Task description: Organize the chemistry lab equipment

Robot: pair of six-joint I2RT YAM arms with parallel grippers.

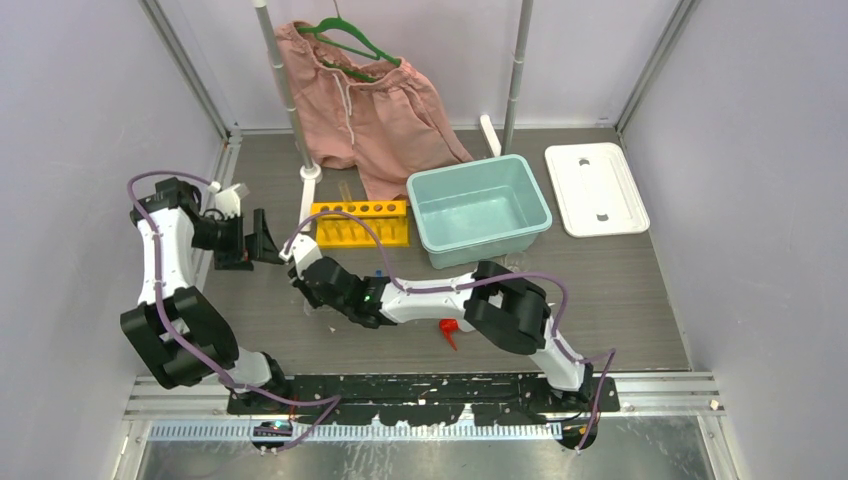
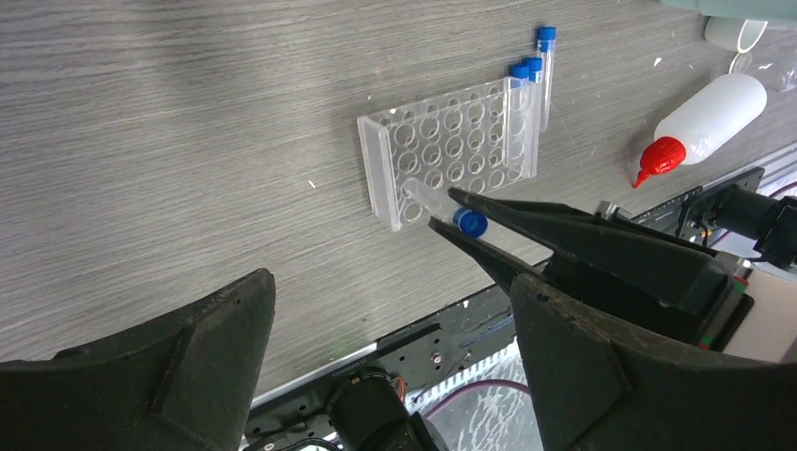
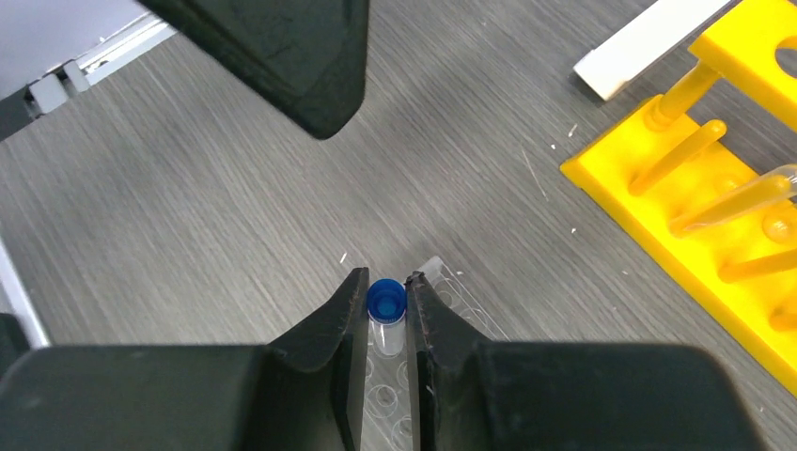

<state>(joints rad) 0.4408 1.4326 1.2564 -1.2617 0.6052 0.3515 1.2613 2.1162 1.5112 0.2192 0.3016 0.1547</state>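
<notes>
Blue cap, clear body: one small vial (image 3: 385, 303) is pinched in my right gripper (image 3: 385, 282). The jaws are nearly together, pressing the cap from both sides. The vial is tilted, with its lower end at a corner hole of the clear rack (image 2: 451, 150). I cannot tell whether it is seated in the hole or only resting at the rim. The rack stands on the grey wood-grain table (image 2: 169, 141).

My left gripper (image 2: 390, 282) is spread wide. It holds nothing and touches nothing. It hangs above the table at the left side, facing the rack and my right fingers.

Three more blue-capped vials (image 2: 534, 70) are at the rack's other end. Whether they sit in its holes or just beside it is unclear.

The white squeeze bottle (image 2: 714, 113) lies on its side with its red nozzle toward the arm bases, near the rack but apart from it.

The yellow rack (image 3: 695, 188) is farther back, with a clear glass tube (image 3: 752, 193) lying slanted in it. A teal bin (image 1: 478, 210) is just right of the yellow rack, and a white lid (image 1: 596, 188) is beside the bin.
</notes>
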